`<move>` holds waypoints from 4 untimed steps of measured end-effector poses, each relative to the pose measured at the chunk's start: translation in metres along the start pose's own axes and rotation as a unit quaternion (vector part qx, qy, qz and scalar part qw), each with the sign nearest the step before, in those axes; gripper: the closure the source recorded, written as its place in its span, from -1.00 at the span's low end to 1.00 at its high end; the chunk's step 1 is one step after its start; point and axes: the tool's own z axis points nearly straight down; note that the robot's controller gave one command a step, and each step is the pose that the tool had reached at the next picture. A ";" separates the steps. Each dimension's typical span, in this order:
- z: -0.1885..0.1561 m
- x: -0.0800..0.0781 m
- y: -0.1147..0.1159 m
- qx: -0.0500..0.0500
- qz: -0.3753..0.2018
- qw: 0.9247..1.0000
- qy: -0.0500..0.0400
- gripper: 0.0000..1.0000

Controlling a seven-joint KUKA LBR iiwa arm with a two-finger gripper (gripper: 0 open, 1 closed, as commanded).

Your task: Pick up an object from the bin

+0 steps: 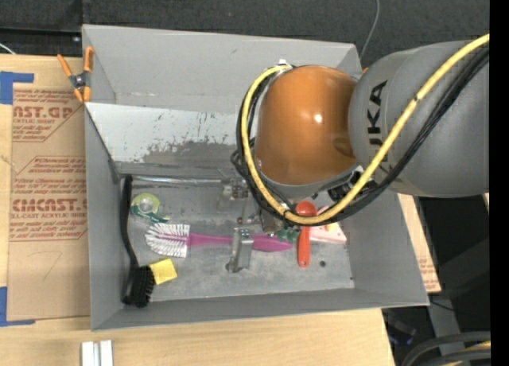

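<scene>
My gripper (237, 221) hangs low over the middle of the bin floor, below the orange dome, and is open. One fingertip (237, 255) stands at the handle of a pink brush (208, 239) with white bristles, which lies flat pointing left. The other fingertip (235, 190) is farther back, clear of the brush. Nothing is between the fingers. Just right of the gripper lies a red-handled tool (303, 247), partly under the arm, with a pale pink flat piece (330, 235) beside it.
A long black brush (132, 253) lies along the left wall. A small yellow block (164, 271) sits next to its head. A clear tape roll with green (145, 205) rests at the left. The arm and its dome cover the bin's right back part.
</scene>
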 end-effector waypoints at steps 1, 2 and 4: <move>-0.003 -0.002 -0.001 -0.001 0.001 1.000 -0.004 -1.00; 0.139 -0.052 0.018 -0.002 0.034 0.999 -0.006 -1.00; 0.128 -0.026 0.053 -0.002 -0.110 0.994 -0.005 -1.00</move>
